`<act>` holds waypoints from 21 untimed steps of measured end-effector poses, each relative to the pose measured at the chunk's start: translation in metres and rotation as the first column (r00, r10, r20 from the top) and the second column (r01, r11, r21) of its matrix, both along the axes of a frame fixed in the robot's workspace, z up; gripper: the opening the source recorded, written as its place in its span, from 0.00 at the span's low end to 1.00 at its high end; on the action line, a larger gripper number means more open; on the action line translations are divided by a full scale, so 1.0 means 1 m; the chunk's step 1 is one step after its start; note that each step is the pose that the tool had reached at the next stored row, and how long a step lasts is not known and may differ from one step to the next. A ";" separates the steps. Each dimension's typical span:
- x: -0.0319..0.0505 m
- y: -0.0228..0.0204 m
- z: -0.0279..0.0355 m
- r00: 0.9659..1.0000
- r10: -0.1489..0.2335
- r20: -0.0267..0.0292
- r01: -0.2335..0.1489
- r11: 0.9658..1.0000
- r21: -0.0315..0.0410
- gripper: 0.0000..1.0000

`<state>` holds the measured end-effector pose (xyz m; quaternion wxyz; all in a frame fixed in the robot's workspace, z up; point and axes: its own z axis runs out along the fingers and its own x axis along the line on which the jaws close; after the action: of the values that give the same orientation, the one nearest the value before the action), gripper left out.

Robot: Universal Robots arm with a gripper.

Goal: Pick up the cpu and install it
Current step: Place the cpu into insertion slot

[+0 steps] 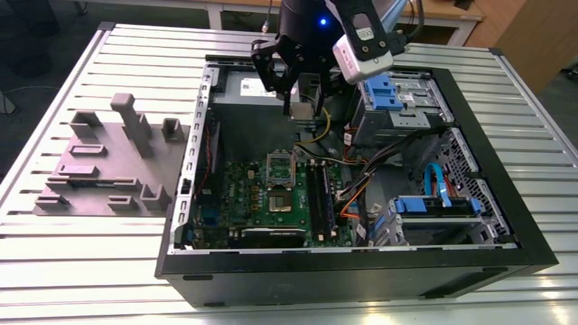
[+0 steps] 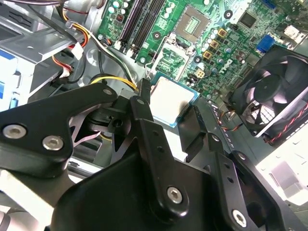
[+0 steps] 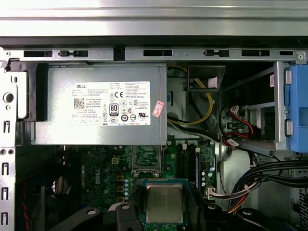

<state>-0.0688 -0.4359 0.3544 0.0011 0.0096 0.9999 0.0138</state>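
Bright even light, glare on table point(image 1: 81, 250), dim case point(image 1: 343, 274) interior

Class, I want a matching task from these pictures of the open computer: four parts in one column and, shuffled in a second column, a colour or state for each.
Column one:
1. cpu
2. power supply
3. fan
4. drive bracket

Column two:
A. blue
B. black
C. held in the tool above the motherboard
D. grey box with a white label

Pairs: 1-C, 2-D, 3-B, 4-A
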 end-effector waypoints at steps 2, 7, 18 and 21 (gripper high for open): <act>0.0000 0.0000 -0.0004 1.000 0.000 0.000 0.000 1.000 0.000 0.47; 0.0000 0.0000 -0.0014 1.000 0.000 0.000 0.000 1.000 0.000 0.47; 0.0000 0.0000 -0.0039 1.000 0.000 0.000 0.000 1.000 0.000 0.47; 0.0000 0.0000 -0.0063 1.000 0.000 0.000 0.000 1.000 0.000 0.47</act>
<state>-0.0688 -0.4360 0.3481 0.0011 0.0096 0.9999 0.0138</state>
